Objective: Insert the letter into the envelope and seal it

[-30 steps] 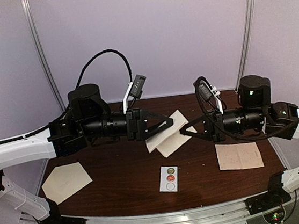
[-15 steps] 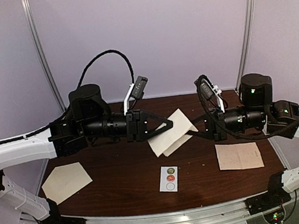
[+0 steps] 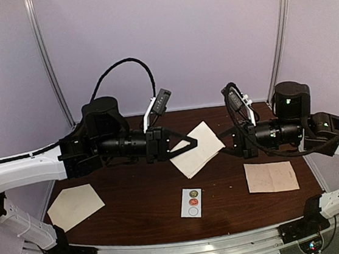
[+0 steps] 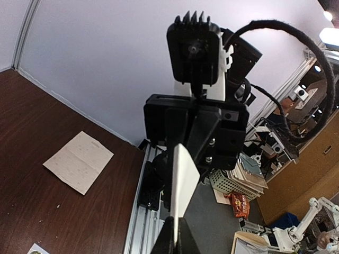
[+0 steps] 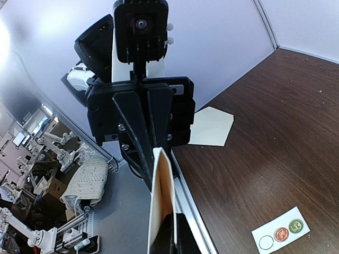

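Note:
A white folded sheet, the letter (image 3: 198,151), hangs in mid-air over the table's middle, held from both sides. My left gripper (image 3: 193,141) is shut on its left edge and my right gripper (image 3: 222,136) is shut on its right corner. In the left wrist view the letter (image 4: 184,177) stands edge-on out of my shut left gripper (image 4: 175,235). In the right wrist view its two layers (image 5: 160,193) rise from my shut right gripper (image 5: 169,233). The cream envelope (image 3: 75,205) lies flat at the table's near left, with its flap open, and also shows as the envelope (image 5: 211,126) in the right wrist view.
A pinkish creased sheet (image 3: 271,176) lies at the near right of the table. A small white card of round stickers (image 3: 191,202) sits near the front edge at the centre. Purple walls close the back and sides.
My left gripper has shut on the letter's left edge. The sheet's splayed layers have come together and it has shifted slightly right. The right gripper has stayed shut on it.

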Available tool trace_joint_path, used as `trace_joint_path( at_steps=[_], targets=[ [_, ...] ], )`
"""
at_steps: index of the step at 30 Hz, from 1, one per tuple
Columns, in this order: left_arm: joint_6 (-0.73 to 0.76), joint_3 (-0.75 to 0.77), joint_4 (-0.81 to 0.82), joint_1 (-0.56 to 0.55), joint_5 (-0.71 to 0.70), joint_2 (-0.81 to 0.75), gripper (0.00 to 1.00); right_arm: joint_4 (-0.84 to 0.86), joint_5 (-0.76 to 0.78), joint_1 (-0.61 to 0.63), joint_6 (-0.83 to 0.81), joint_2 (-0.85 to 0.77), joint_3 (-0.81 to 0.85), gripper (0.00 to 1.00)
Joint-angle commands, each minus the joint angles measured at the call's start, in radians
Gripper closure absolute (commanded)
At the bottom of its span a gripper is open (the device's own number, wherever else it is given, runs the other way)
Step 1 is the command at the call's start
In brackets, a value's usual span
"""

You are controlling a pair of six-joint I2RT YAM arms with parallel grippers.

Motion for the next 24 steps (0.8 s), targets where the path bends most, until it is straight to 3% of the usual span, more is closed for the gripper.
trace_joint_path(
  at_steps=[1,7,10,13,18,24],
  targets=[
    [0.019,-0.001,0.034,-0.009,0.008,-0.007,1.0,0.007,0.08,-0.006,-0.008,-0.039,0.03,0.96],
    [0.015,-0.031,0.139,-0.011,-0.124,-0.057,1.0,0.071,0.289,-0.007,0.072,-0.122,-0.034,0.62],
    [0.006,-0.041,0.195,-0.016,-0.273,-0.082,1.0,0.222,0.356,-0.006,0.159,-0.184,-0.132,0.4],
    [-0.001,-0.054,0.255,-0.021,-0.382,-0.091,1.0,0.381,0.362,-0.002,0.252,-0.202,-0.209,0.25],
    [-0.015,-0.07,0.329,-0.041,-0.48,-0.085,1.0,0.463,0.389,0.035,0.295,-0.149,-0.223,0.19],
    [-0.028,-0.068,0.337,-0.047,-0.474,-0.066,1.0,0.511,0.382,0.078,0.296,-0.054,-0.175,0.19]
  ],
)
